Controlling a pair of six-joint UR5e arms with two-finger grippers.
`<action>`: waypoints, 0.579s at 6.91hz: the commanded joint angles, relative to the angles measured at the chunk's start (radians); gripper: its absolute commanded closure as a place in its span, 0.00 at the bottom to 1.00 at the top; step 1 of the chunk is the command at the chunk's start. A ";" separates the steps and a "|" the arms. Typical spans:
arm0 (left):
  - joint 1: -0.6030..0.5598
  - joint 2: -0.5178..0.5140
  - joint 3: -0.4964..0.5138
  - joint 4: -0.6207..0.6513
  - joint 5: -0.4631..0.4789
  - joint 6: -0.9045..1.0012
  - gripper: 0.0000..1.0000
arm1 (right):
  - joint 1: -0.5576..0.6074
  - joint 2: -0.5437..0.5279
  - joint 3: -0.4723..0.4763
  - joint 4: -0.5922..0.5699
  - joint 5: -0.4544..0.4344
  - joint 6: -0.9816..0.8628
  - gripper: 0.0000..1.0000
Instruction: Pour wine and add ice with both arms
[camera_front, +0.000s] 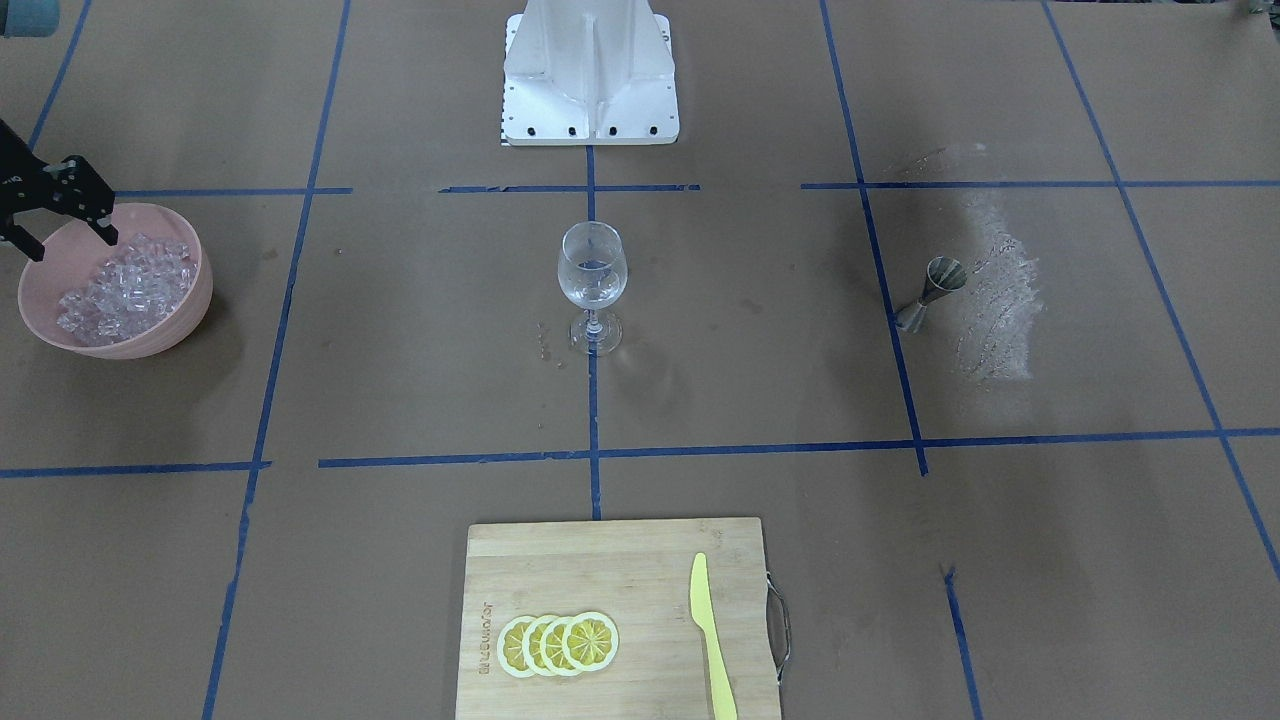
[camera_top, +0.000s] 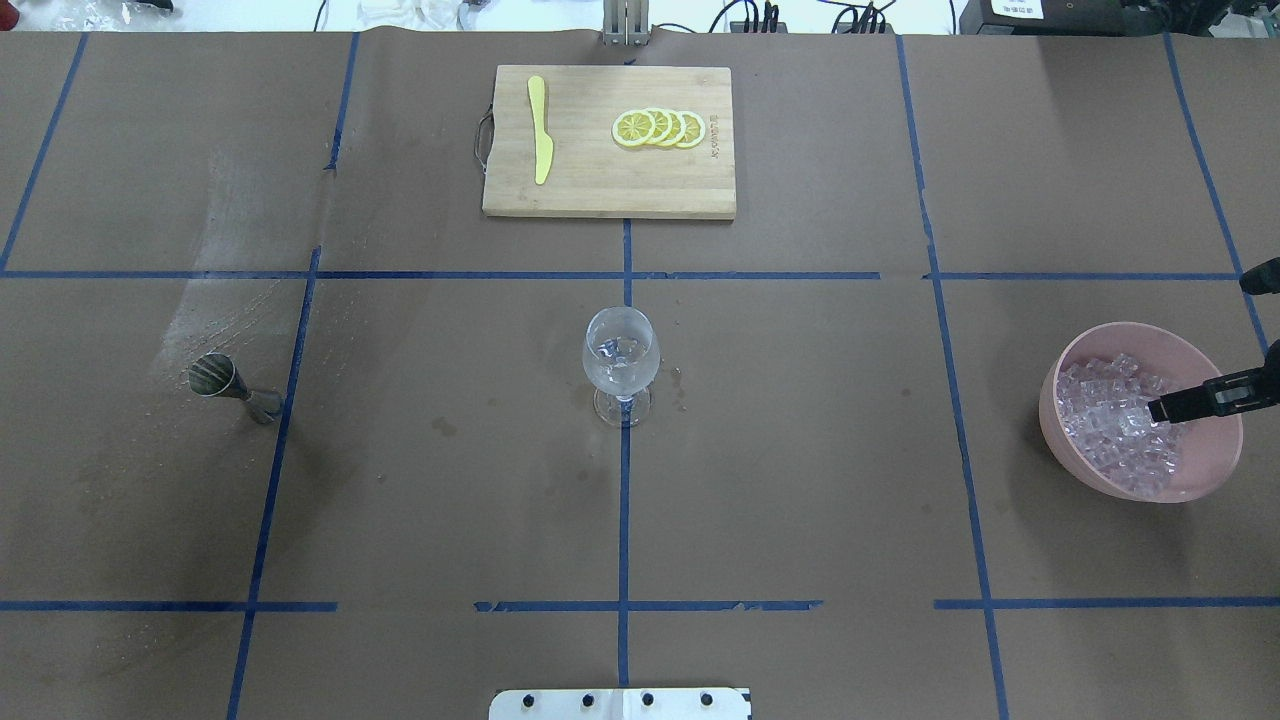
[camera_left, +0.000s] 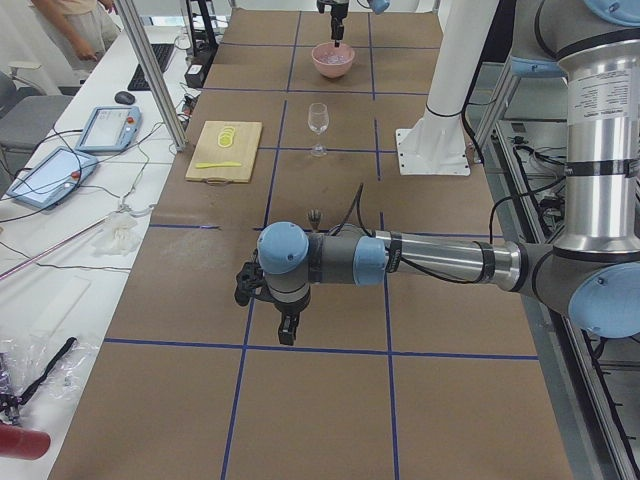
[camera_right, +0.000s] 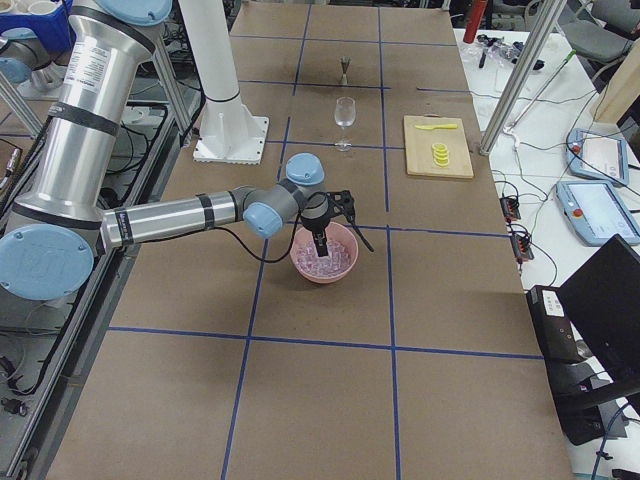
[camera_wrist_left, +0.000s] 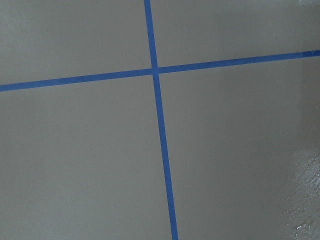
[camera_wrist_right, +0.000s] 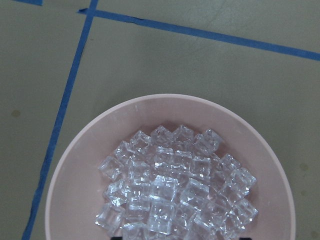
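A pink bowl (camera_front: 195, 300) holds the ice (camera_front: 125, 285), a heap of small clear cubes, also in the overhead view (camera_top: 1115, 425) and the right wrist view (camera_wrist_right: 175, 185). My right gripper (camera_front: 75, 248) hangs just above the bowl, jaws wide apart and empty; one finger (camera_top: 1195, 400) reaches over the ice. The wine glass (camera_front: 592, 270) stands mid-table with a little clear liquid in it (camera_top: 621, 362). A steel jigger (camera_top: 232, 385) stands upright far to its side. My left gripper (camera_left: 285, 325) shows only in the exterior left view, above bare table; I cannot tell its state.
A wooden cutting board (camera_front: 560, 560) with lemon slices (camera_front: 558, 643) and a yellow knife (camera_front: 708, 630) lies on the far side from the robot. A patch of light glare lies by the jigger. The white base block (camera_front: 590, 75) stands behind the glass.
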 joint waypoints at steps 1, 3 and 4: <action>-0.001 -0.006 -0.004 0.000 0.000 0.000 0.00 | -0.054 0.006 -0.017 0.001 -0.032 0.024 0.19; 0.000 -0.007 -0.004 0.000 0.000 0.000 0.00 | -0.090 0.016 -0.035 0.001 -0.067 0.024 0.21; 0.000 -0.009 -0.004 0.000 0.000 0.000 0.00 | -0.097 0.035 -0.050 0.001 -0.069 0.023 0.24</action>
